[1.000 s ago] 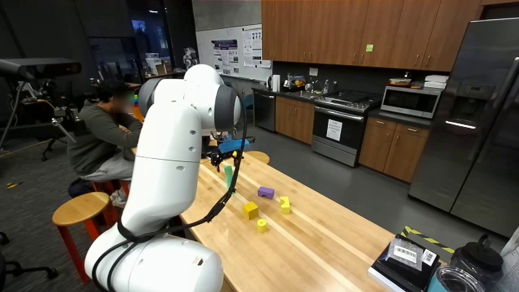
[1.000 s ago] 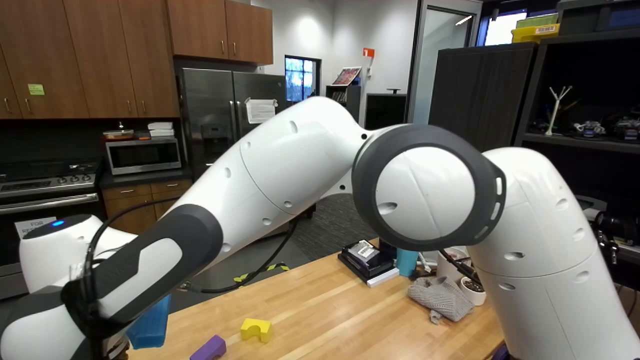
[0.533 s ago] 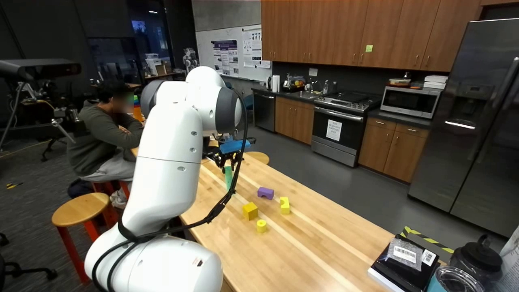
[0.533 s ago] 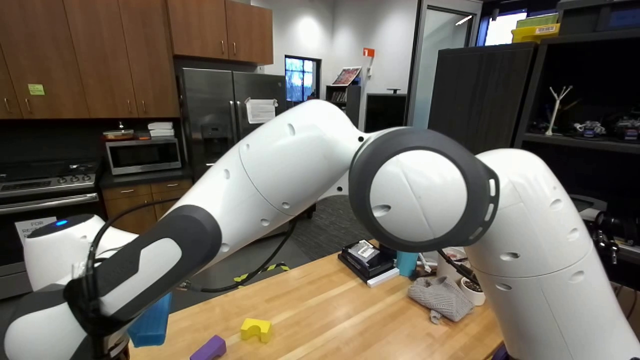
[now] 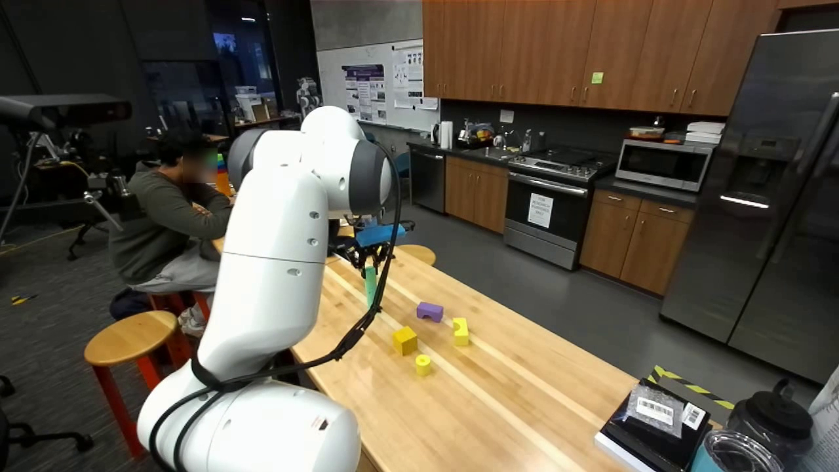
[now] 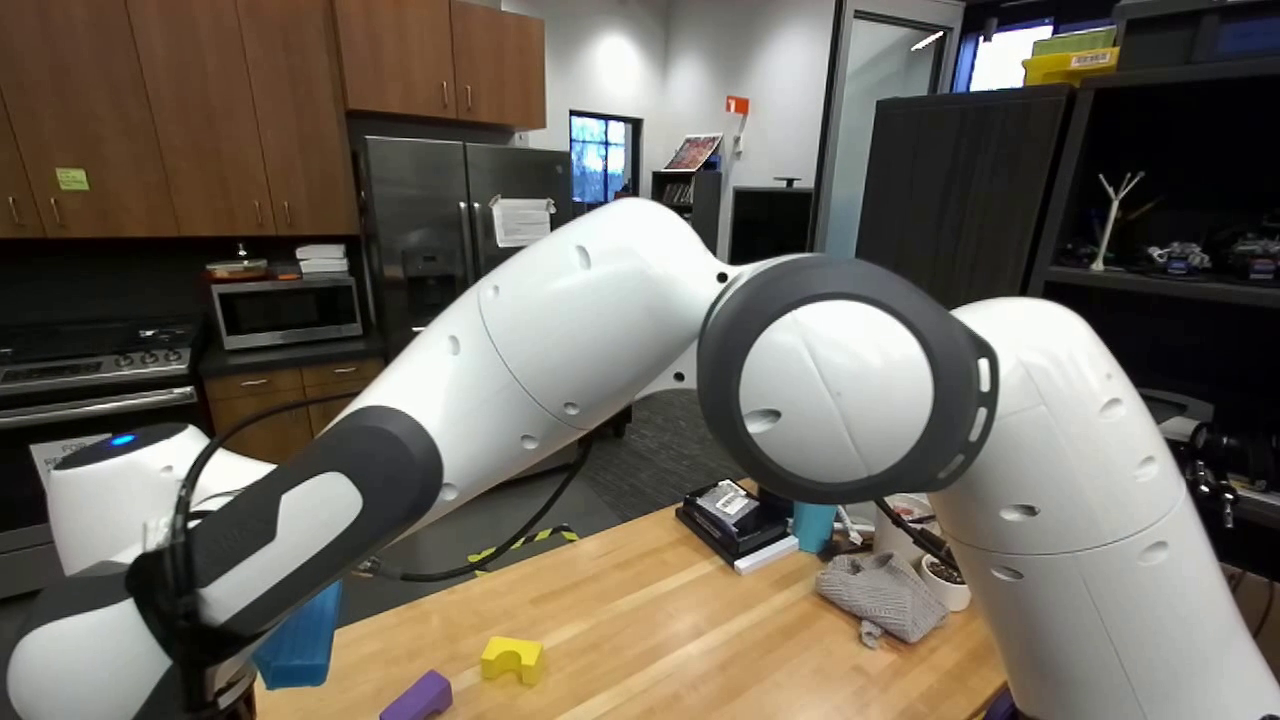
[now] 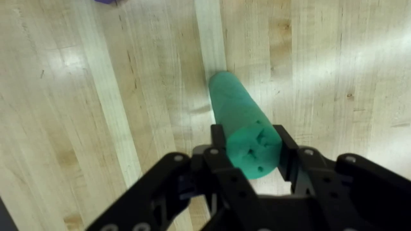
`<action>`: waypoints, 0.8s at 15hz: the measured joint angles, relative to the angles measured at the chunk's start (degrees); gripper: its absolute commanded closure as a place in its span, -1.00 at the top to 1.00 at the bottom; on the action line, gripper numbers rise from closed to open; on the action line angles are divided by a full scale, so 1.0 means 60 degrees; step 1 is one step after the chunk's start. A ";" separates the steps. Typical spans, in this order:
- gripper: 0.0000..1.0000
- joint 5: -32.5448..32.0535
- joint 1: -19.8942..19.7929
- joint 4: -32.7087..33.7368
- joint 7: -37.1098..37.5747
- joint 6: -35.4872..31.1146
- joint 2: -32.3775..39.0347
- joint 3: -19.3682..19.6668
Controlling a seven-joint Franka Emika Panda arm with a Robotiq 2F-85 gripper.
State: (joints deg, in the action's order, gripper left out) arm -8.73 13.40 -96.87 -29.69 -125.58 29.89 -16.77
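Cabinets (image 5: 557, 52) span the upper right of the frame in an exterior view. The tabletop (image 5: 511, 406) slants from the middle to the lower right, and the fridge (image 5: 754, 196) fills the right edge. The arm (image 5: 275, 255) rises from the lower left. The stove (image 5: 547, 206) stands right of centre; a person (image 5: 174, 210) sits at the left, above and right of a stool (image 5: 131, 337). The microwave (image 5: 663, 164) is at the upper right, just left of the fridge.

Near the middle of the frame, the end effector (image 7: 252, 141) is pinching the green cylinder (image 7: 239, 118) close to its top, a finger on either side. It is upright; in the wrist view its top face shows below and right of centre. Whether its foot touches the tabletop, I cannot tell.

Right of and below it in an exterior view are the cube (image 5: 405, 341), purple arch (image 5: 430, 311), yellow arch (image 5: 462, 332) and, smallest and lowest, the yellow puck (image 5: 423, 365).
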 measured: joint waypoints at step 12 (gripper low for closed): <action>-0.71 -0.0030 -0.0021 -0.0247 0.0265 0.0006 -0.1437 0.0173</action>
State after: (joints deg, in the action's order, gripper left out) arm -8.90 13.27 -98.36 -28.10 -125.54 21.26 -15.73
